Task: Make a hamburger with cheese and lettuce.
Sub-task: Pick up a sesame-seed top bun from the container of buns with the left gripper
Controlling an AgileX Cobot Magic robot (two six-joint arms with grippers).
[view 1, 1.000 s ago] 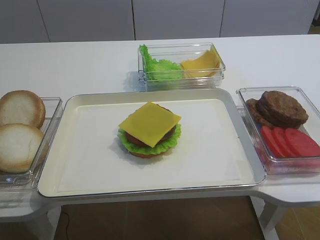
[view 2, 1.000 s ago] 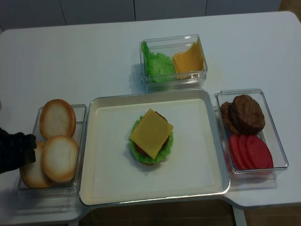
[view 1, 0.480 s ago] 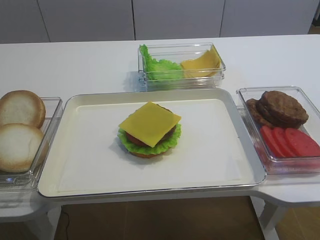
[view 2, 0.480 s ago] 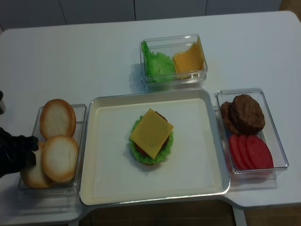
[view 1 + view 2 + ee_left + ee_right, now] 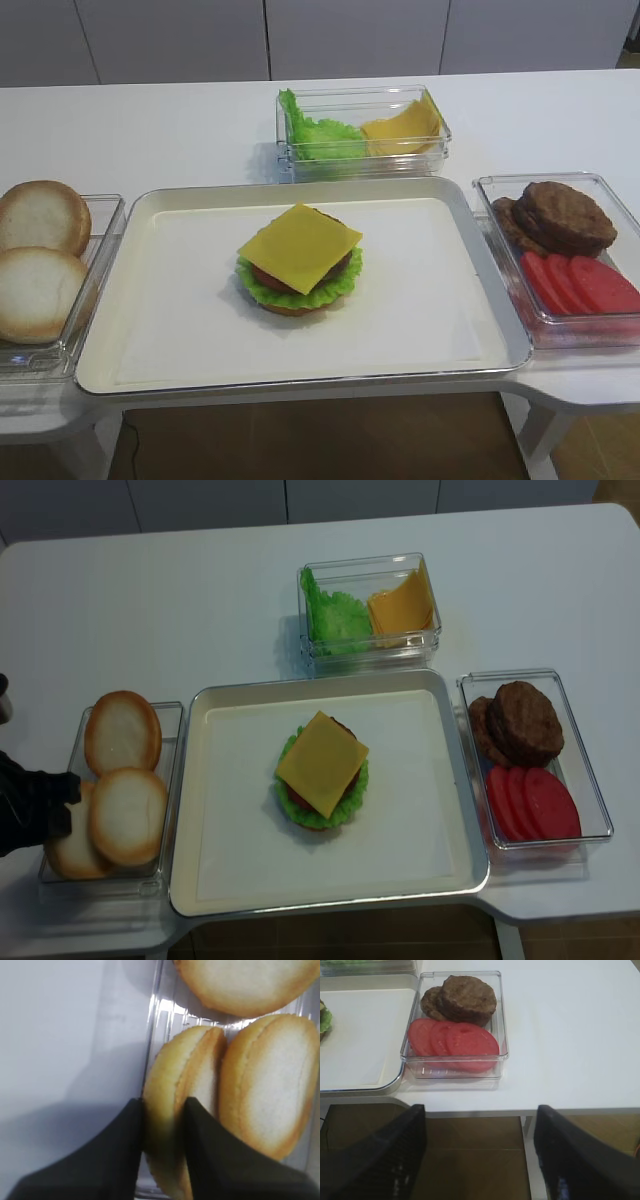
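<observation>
The hamburger (image 5: pixel 298 262) (image 5: pixel 322 772) stands in the middle of the tray (image 5: pixel 320 682), topped by the square yellow cheese (image 5: pixel 300 245) (image 5: pixel 322 762). A brown patty edge and a red slice show under it. The frilly lettuce (image 5: pixel 256 286) (image 5: pixel 357 786) rings the stack above a tan bun base. My left gripper (image 5: pixel 162 1112) (image 5: pixel 66 806) is shut on a pale bun half (image 5: pixel 170 1067) that stands on edge in the left bin. My right gripper (image 5: pixel 480 1127) is open and holds nothing, just past the table's front edge.
Two more bun halves (image 5: pixel 122 730) (image 5: pixel 127 816) lie in the left bin (image 5: pixel 172 720). At the back, a clear bin (image 5: pixel 368 655) holds loose lettuce and cheese slices. The right bin (image 5: pixel 465 695) (image 5: pixel 460 1074) holds brown patties and red tomato slices.
The left gripper's jaws have closed on the upright bun half at the bin's left side. The burger and the other bins are unchanged.
</observation>
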